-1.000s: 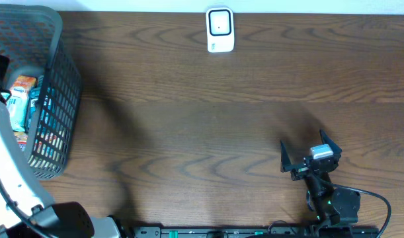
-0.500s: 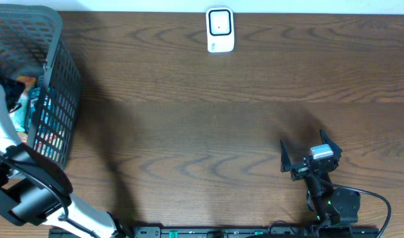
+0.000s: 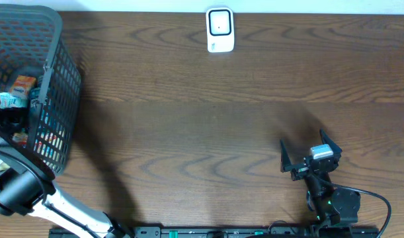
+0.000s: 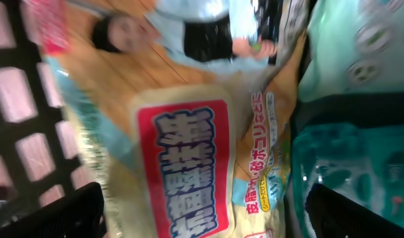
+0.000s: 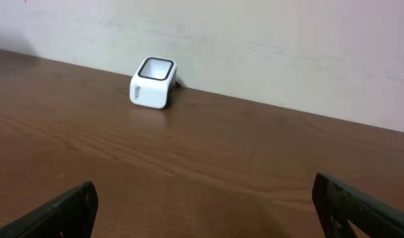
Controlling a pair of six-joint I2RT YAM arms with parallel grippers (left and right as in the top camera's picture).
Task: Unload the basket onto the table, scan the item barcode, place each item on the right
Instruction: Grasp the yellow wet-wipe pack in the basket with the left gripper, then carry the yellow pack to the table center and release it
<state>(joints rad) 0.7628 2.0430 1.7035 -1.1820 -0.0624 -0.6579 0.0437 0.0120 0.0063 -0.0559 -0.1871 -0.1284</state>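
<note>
**Left tool (image 4: pixel 202 221) hovered over a pack of cleaning wipes inside the basket (image 3: pixel 53 73).**
It and the right tool (image 3: pixel 307 158) gaped wide, empty; a skewed closure could have pinched neighbouring packets (image 4: pixel 340 158) too.

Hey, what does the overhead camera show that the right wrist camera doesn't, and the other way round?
Only the overhead view shows the basket at the table's left end, the packets inside it and the left arm at the basket. Only the right wrist view shows the scanner's side face. Both show the white scanner at the far edge of the wooden table, and the right gripper, open and empty.
</note>
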